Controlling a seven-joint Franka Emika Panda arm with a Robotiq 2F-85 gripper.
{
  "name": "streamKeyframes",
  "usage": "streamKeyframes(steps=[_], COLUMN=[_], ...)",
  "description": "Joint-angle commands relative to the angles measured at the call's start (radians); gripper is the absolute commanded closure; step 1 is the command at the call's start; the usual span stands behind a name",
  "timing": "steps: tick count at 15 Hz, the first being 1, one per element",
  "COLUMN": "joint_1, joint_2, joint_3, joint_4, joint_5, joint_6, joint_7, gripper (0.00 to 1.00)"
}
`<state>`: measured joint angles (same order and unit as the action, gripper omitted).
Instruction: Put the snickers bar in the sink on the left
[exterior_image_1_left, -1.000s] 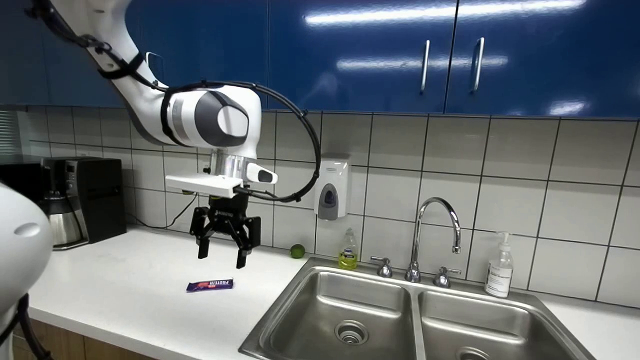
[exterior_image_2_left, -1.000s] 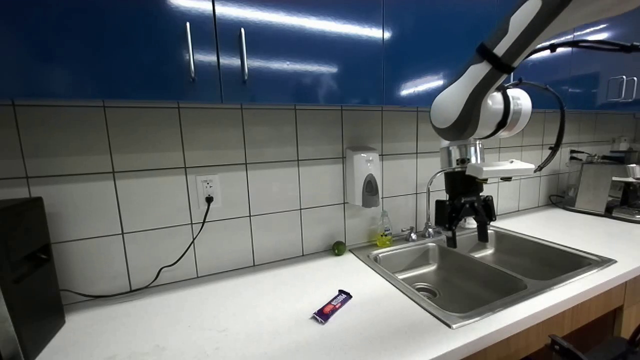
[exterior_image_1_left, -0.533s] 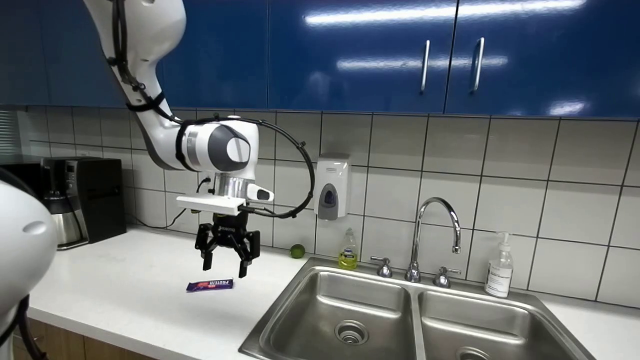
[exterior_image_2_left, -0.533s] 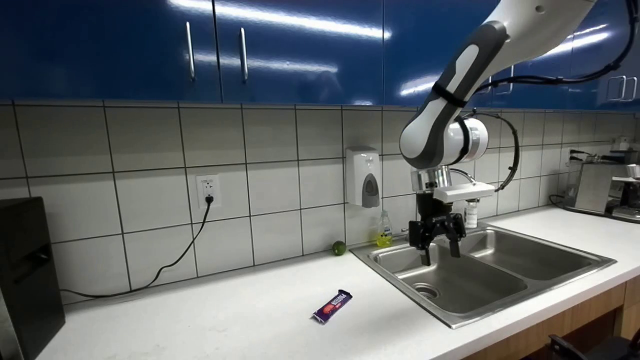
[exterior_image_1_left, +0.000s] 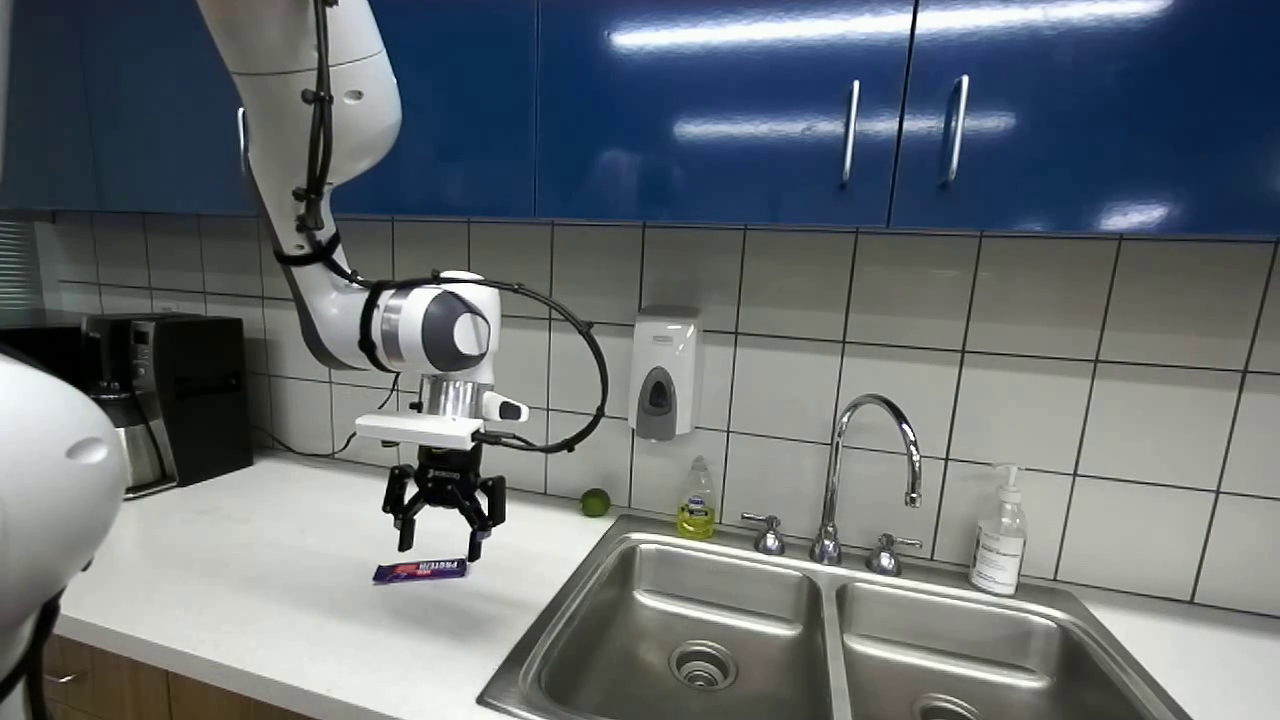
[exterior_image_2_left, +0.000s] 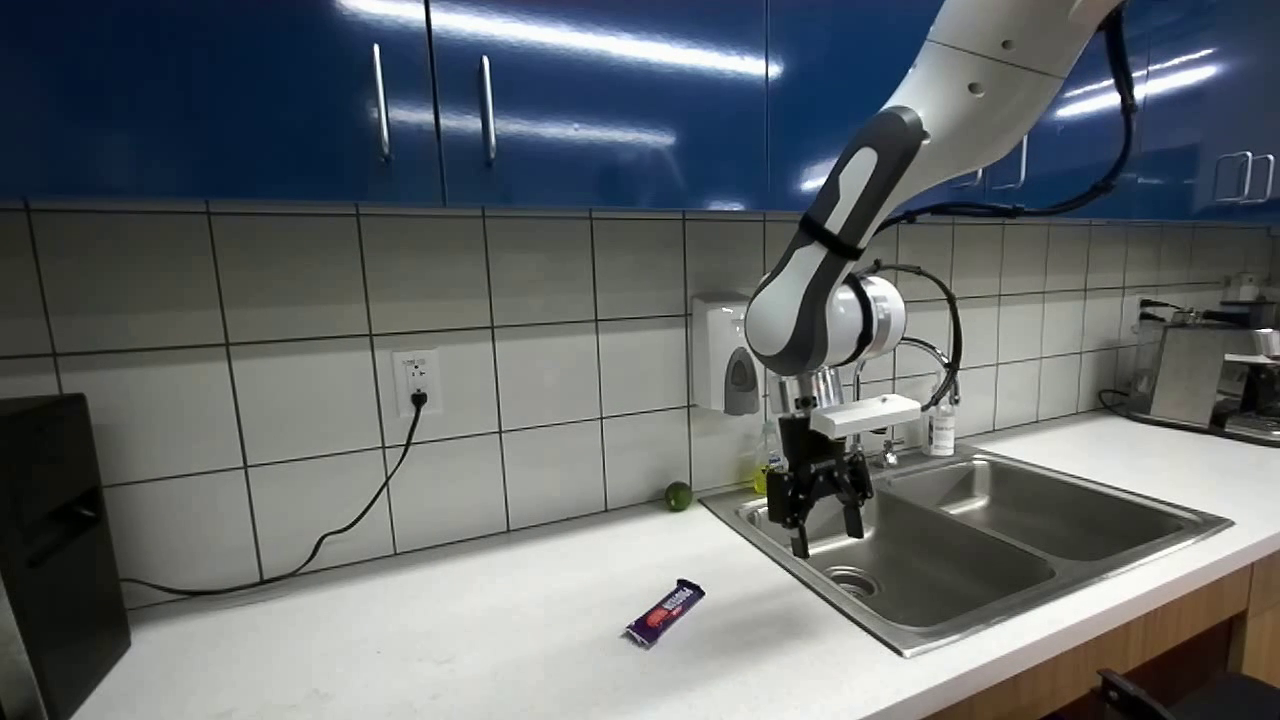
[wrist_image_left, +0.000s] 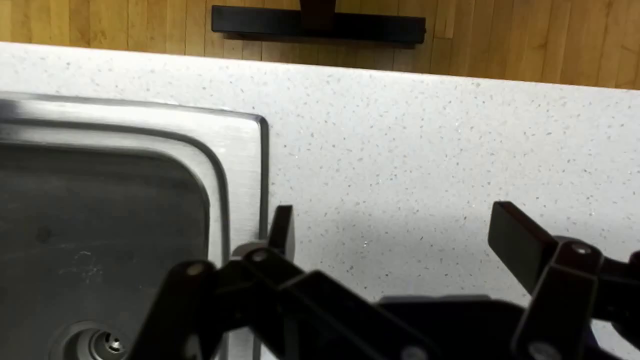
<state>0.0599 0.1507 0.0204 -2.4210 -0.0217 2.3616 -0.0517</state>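
Flat, oblong bar (exterior_image_2_left: 665, 612), purple wrapper w/ red patch, lay on speckled white worktop (exterior_image_2_left: 400, 650), apart fr. brushed-steel dbl sink (wrist_image_left: 245, 175); sink's rim stood btwn it & nearer basin (exterior_image_2_left: 940, 560). Matte-blk hand (exterior_image_1_left: 440, 545) hung above worktop, fingers (wrist_image_left: 520, 247) spread well apart. Round green fruit (exterior_image_1_left: 595, 502) sat nr tiled wall (exterior_image_2_left: 545, 370); in an exterior view, hand partly hid clear btl (exterior_image_2_left: 762, 475) of yellow liquid.

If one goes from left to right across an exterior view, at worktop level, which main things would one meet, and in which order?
Black appliance, purple bar, lime, yellow soap bottle, faucet, pump bottle.
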Motion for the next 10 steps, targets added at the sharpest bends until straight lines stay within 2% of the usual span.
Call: streamKeyframes(steps=[1,9,10], joint_1=[0.017,0.054,0.044], joint_2=[0.078,0.198,0.190], joint_3=[0.022,0.042,0.054], joint_4=[0.060,0.151,0.149], joint_5=[-0.024,-0.019,-0.001], joint_6=[0.018,0.042,0.029], joint_7=[0.030,0.025,-0.014], gripper=[0.00,0.00,0.00])
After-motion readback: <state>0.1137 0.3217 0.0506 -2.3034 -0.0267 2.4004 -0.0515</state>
